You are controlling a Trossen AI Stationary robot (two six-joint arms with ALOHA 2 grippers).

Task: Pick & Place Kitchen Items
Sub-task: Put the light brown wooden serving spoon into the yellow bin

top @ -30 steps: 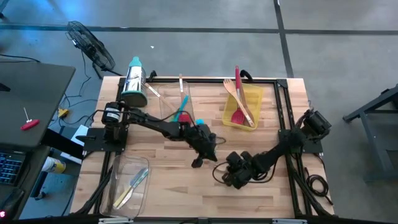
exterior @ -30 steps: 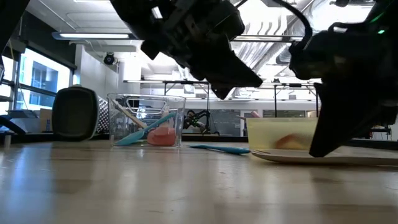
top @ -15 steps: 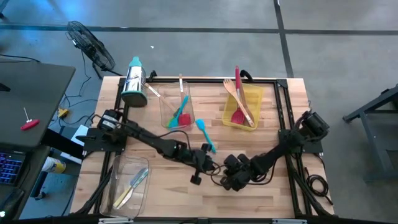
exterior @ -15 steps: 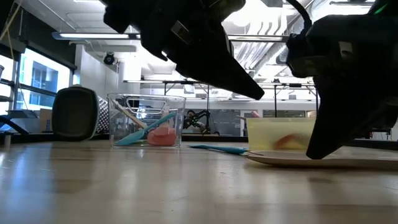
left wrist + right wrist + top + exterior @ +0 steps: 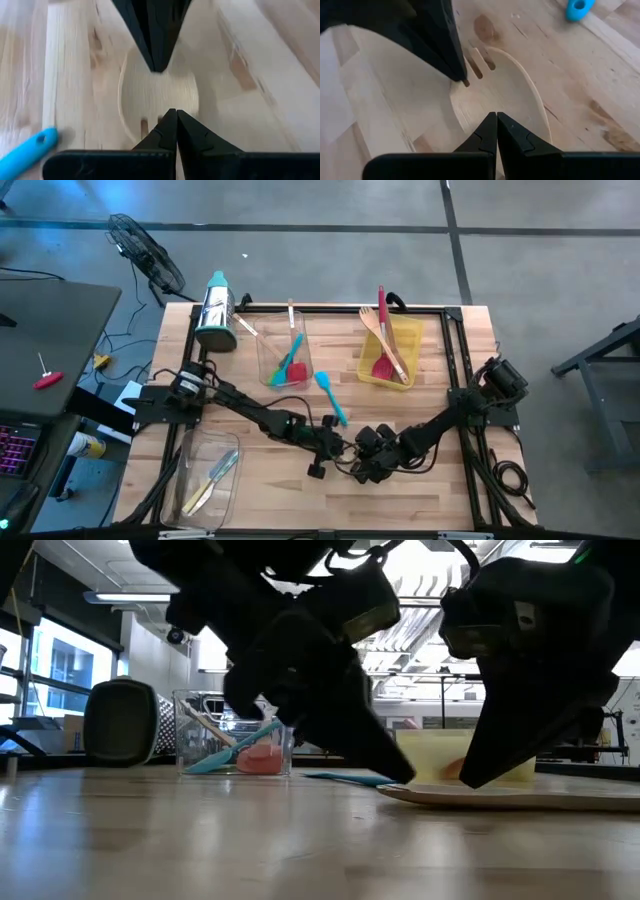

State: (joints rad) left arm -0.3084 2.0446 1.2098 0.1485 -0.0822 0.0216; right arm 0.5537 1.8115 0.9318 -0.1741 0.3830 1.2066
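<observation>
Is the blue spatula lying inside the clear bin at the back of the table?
No, the blue spatula lies on the bare table, between the clear bin and the yellow bin.

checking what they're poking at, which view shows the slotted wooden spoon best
The right wrist view: the slotted wooden spoon fills it, slots clear. The left wrist view shows its bowl between the pincers; the low view only a pale sliver; in the high view the arms hide it.

Bright ceiling strips (image 5: 150,597) flare overhead; both arms read as backlit silhouettes, perhaps slightly blurred; the tabotop is wrong
</observation>
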